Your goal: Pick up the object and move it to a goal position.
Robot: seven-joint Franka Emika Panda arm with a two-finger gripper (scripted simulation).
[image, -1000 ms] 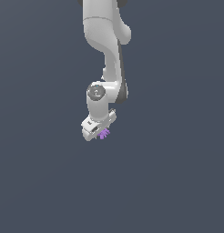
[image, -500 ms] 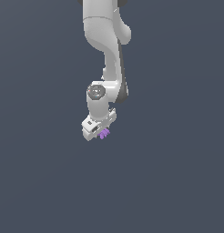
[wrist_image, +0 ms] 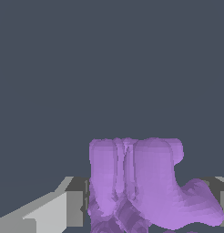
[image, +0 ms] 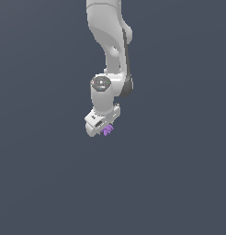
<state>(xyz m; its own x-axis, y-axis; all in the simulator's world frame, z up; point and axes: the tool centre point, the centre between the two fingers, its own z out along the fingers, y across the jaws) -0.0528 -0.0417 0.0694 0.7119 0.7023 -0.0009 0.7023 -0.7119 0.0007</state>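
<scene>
In the exterior view the white arm hangs down in mid-frame, and its gripper (image: 102, 129) is shut on the object (image: 107, 131), a tiny purple lumpy piece that peeks out at the fingertips. The wrist view shows the object (wrist_image: 145, 186) large and close, with ridged lobes, wedged between the two grey fingers (wrist_image: 50, 214). Its lower part runs out of that frame. The gripper (wrist_image: 150, 218) holds it above the dark grey ground.
Plain dark grey ground fills both views. No other objects, containers, edges or goal marker show.
The gripper has edged slightly upward with the purple object still held in it. The grip looks the same.
</scene>
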